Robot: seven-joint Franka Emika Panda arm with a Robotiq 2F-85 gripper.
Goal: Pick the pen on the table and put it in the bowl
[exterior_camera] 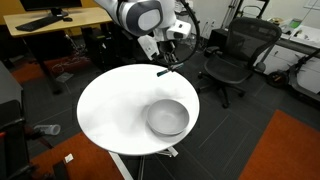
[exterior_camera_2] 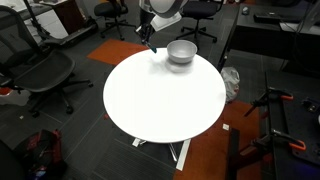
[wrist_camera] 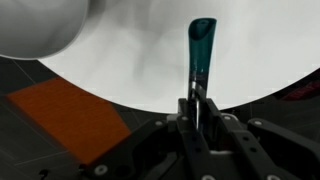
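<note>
Your gripper (wrist_camera: 197,104) is clamped on the pen (wrist_camera: 201,48). In the wrist view both fingers (wrist_camera: 186,118) press the dark lower barrel, and the teal end sticks out past the fingertips.

- The pen is in your grasp, not in the bowl. In both exterior views it hangs from the gripper (exterior_camera: 169,62) over the rim of the table (exterior_camera: 105,110), and the pen (exterior_camera: 166,71) shows only as a short dark stick. Its tip does not touch the top.
- The bowl (exterior_camera: 167,117) stands upright on the white top, near the edge. In an exterior view the gripper (exterior_camera_2: 149,38) and the pen (exterior_camera_2: 152,46) sit just beside the bowl (exterior_camera_2: 181,52), clear of it.
- In the wrist view, a pale rounded shape at top left is likely the bowl (wrist_camera: 40,25), and the table (wrist_camera: 130,60) fills the background.
- Writing: the pen barrel is blurred and too small to read.
- Surroundings: black office chair (exterior_camera: 232,60), wooden desk (exterior_camera: 45,22), orange carpet (wrist_camera: 70,120).
</note>
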